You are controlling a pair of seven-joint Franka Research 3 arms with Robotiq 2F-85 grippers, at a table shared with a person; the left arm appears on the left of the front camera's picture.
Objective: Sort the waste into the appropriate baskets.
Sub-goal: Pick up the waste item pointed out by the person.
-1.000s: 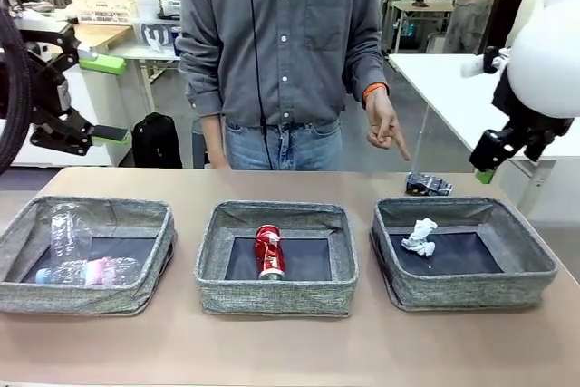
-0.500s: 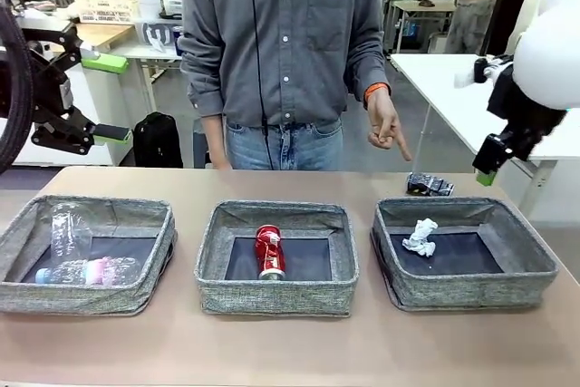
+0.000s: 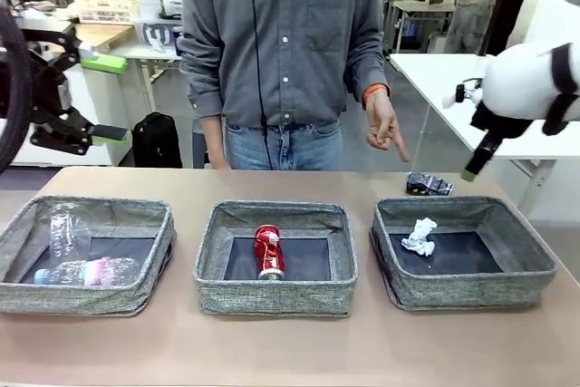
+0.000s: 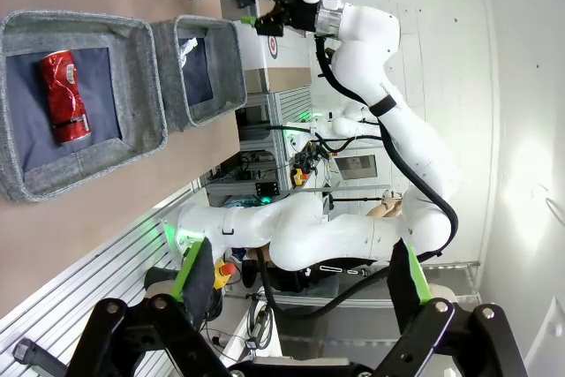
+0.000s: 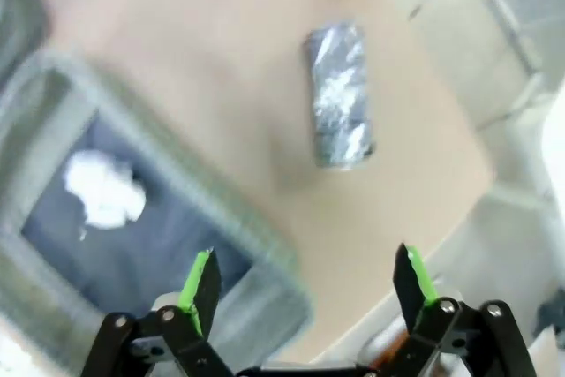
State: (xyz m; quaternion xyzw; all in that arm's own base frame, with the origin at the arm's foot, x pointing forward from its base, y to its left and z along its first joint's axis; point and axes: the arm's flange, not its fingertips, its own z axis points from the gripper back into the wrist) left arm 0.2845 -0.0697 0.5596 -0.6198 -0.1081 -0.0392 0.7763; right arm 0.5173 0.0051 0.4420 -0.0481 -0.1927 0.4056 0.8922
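Dark can [image 5: 340, 94] beyond open right claw [image 5: 305, 284].

Room beyond the work table [image 3: 272, 351]: grey floor [image 3: 444, 147]. A white table [image 3: 435, 88] stands at right. At far left, a wooden bench [image 3: 100, 35] carries a white crate [image 3: 104, 8]. A black backpack [image 3: 156, 140] sits on the floor. Lighting even, bright.

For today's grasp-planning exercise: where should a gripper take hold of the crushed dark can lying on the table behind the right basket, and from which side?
Grip the crushed dark can across its flattened middle, coming straight down from above. It lies flat on the table, long sides free. The right gripper is open above it; turning so the fingers straddle the narrow width probably suits best.
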